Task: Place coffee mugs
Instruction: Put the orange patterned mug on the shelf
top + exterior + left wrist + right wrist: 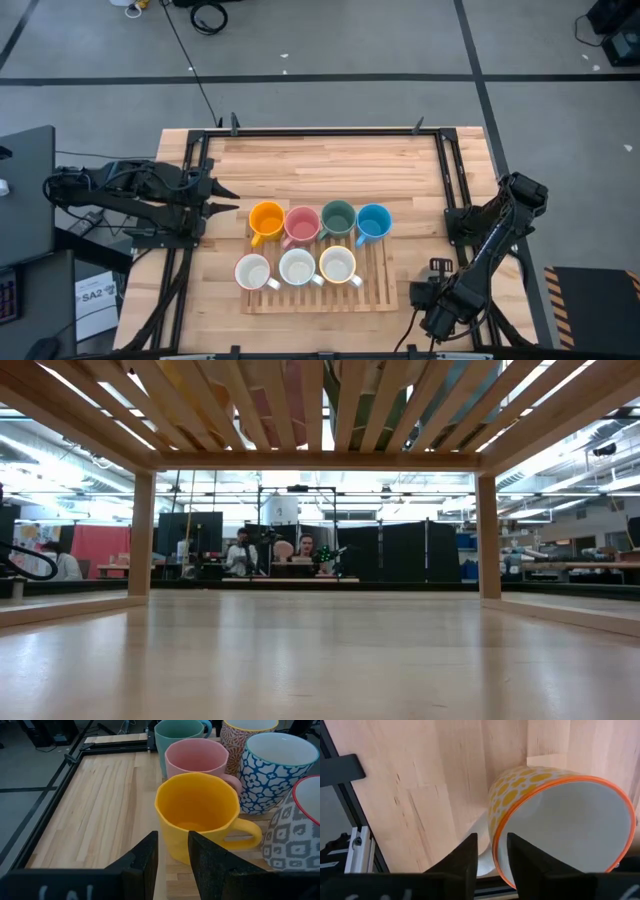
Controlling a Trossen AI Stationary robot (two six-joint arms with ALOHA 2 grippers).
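Seven coffee mugs stand upright on a slatted wooden rack [385,292]: orange [265,220], pink [301,223], dark green [338,218] and blue [373,222] in the far row, three white ones [297,267] in the near row. My left gripper [232,200] hovers just left of the orange mug [197,815], narrowly open, touching nothing. My right gripper [430,305] is at the table's near right corner, slightly open at an eighth mug [560,820], white with yellow dots and an orange rim. That mug is hidden in the high view. My right gripper [492,865] straddles the dotted mug's wall at the rim [496,851], one finger outside and one inside the mouth. The mug is upright, its mouth turned toward the wrist camera. Whether it touches the table cannot be seen.
Black frame rails [450,180] run along the table's left, right and far edges. Bare wood [320,165] lies beyond the rack. The low view looks under the rack's slats [320,410] into the room, where people sit far off.
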